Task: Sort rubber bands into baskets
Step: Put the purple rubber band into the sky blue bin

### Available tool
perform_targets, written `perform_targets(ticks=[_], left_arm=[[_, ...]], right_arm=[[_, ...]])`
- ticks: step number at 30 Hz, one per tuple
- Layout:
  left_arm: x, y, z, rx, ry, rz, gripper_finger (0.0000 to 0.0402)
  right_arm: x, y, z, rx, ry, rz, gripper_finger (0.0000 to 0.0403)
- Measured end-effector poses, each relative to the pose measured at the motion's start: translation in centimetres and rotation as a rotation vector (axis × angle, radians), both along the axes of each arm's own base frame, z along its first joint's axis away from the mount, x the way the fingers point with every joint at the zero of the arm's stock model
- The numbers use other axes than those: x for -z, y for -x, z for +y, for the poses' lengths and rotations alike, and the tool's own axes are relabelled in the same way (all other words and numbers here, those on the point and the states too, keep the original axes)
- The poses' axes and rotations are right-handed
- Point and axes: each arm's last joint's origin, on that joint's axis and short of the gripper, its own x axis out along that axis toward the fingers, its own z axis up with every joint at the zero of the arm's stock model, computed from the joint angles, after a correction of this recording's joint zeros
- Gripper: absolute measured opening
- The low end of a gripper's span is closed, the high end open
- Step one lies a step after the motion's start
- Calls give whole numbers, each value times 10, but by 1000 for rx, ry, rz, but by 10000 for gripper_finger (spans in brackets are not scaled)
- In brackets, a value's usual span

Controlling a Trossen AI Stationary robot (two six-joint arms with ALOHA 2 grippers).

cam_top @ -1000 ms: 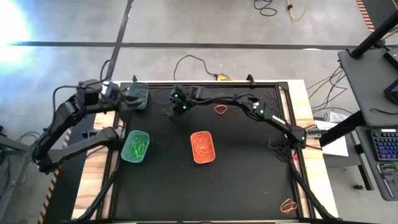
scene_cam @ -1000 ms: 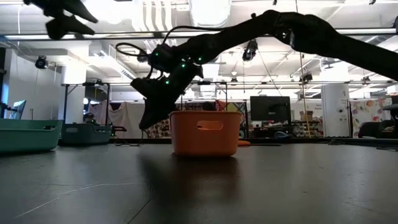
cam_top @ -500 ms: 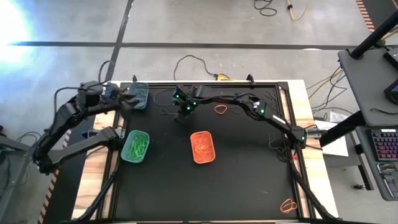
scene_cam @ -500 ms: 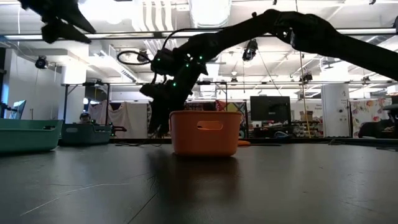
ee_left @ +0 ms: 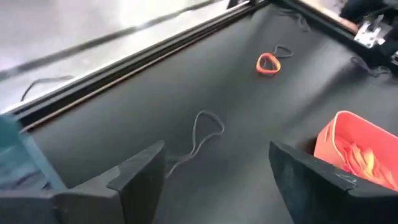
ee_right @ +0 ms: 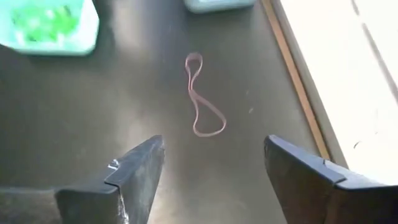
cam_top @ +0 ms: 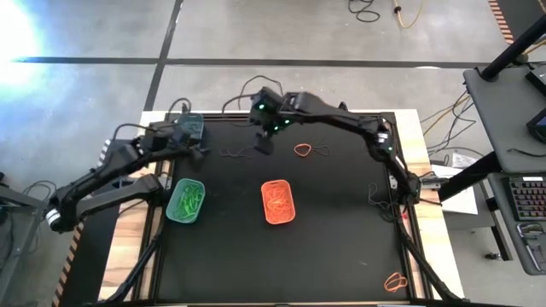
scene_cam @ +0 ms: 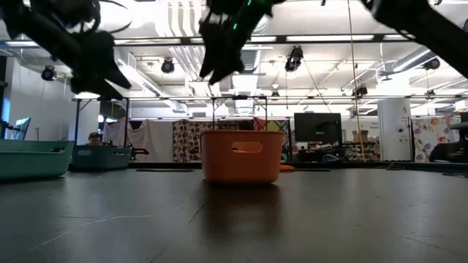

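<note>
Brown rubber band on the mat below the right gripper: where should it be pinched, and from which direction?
Probably pinch the brown rubber band at its narrow waist, where the two strands cross, coming straight down. It lies flat on the mat in a figure-eight, so a single strand offers little to catch. The open right gripper hangs above it.

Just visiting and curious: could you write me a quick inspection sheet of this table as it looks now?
Surface: black mat on a wooden table.
Job's things: orange basket and light green basket filled; dark teal basket at the far edge; brown rubber band and orange rubber band loose.
Clutter: another orange band near the mat's corner.
Grippers: left gripper and right gripper, fingers open, empty.
Cables: on the floor.
Surroundings: desk with keyboard.
</note>
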Motion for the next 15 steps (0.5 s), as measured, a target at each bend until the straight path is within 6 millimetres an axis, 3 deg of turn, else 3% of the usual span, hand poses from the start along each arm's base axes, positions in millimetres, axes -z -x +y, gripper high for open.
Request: perform_targets(ticks=[6, 15], left_arm=[[36, -21, 12, 34, -59, -9, 270], [71, -46, 27, 137, -101, 136, 223]], right_arm=[[-43, 18, 5, -20, 91, -122, 264], [-67, 31, 20, -42, 105, -166, 254]])
